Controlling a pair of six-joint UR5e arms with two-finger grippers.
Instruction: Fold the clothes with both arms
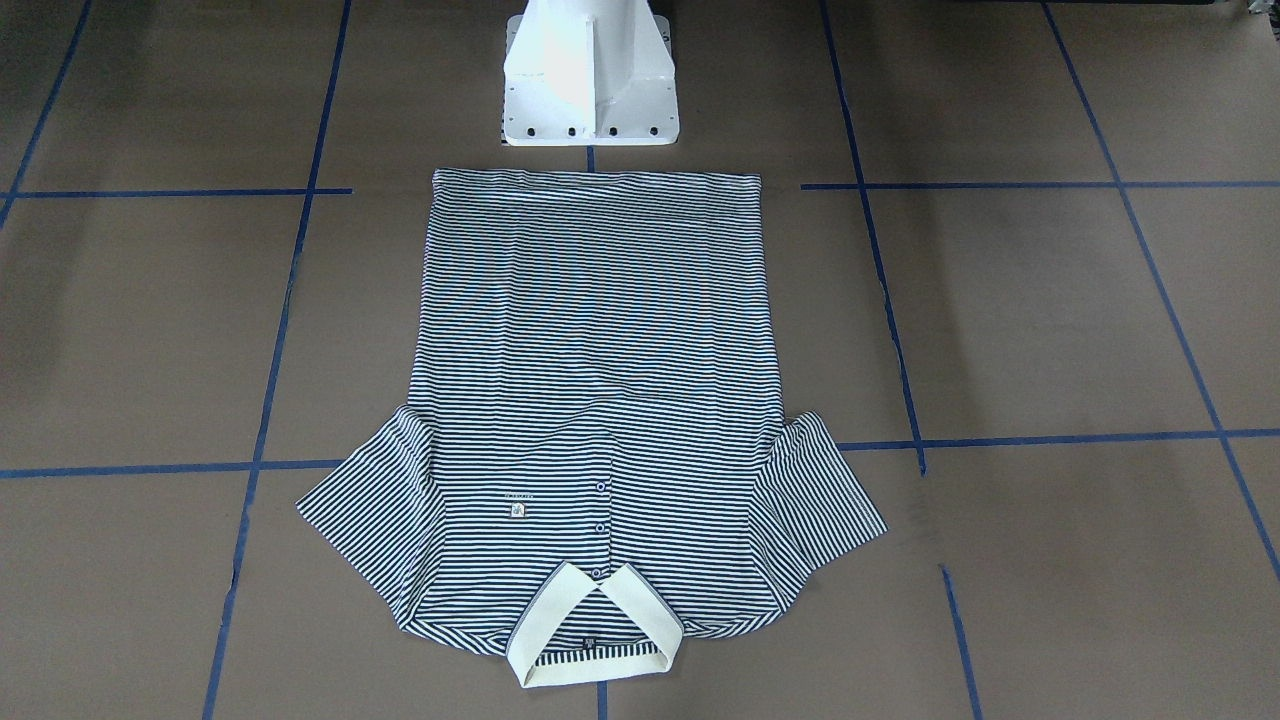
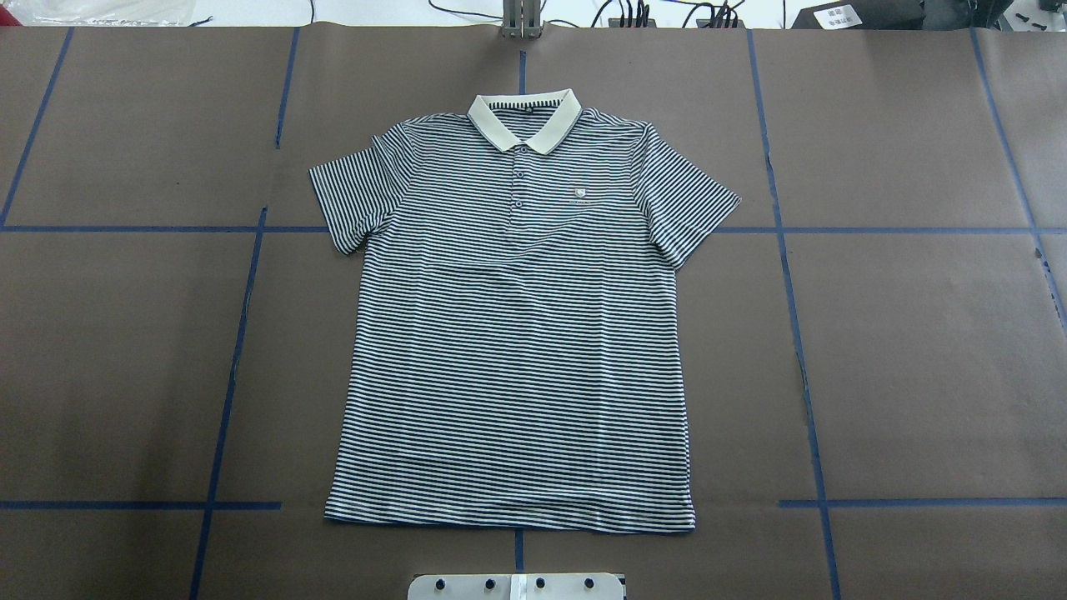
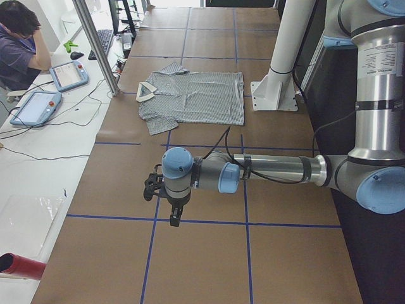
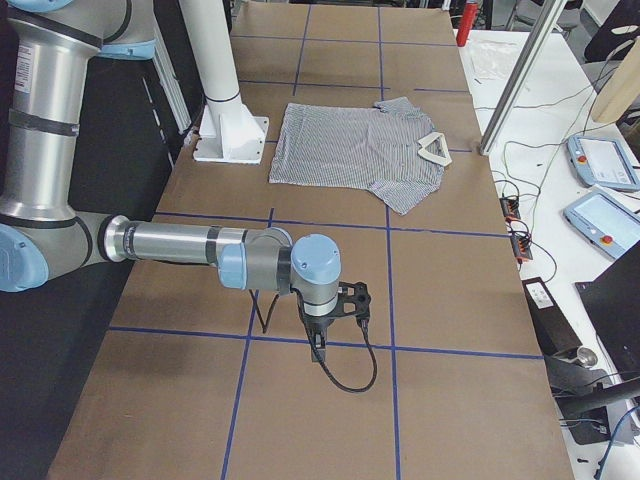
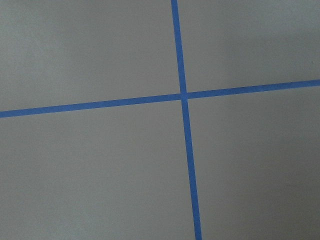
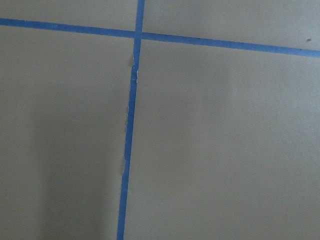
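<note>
The left hand (image 3: 174, 218) is hanging over bare desk (image 2: 125, 375), pointing down; whether it is open or closed I cannot tell. The shirt (image 2: 517, 333) is lying well off to that hand's right, flat and face up, between the two hands. Its long axis is running straight away from the robot, hem (image 2: 508, 518) near, cream collar (image 2: 485, 117) far, sleeves spread. The right hand (image 4: 318, 350) is hanging about as far off on the other side, its grip equally unreadable. Neither hand looks nearer.
</note>
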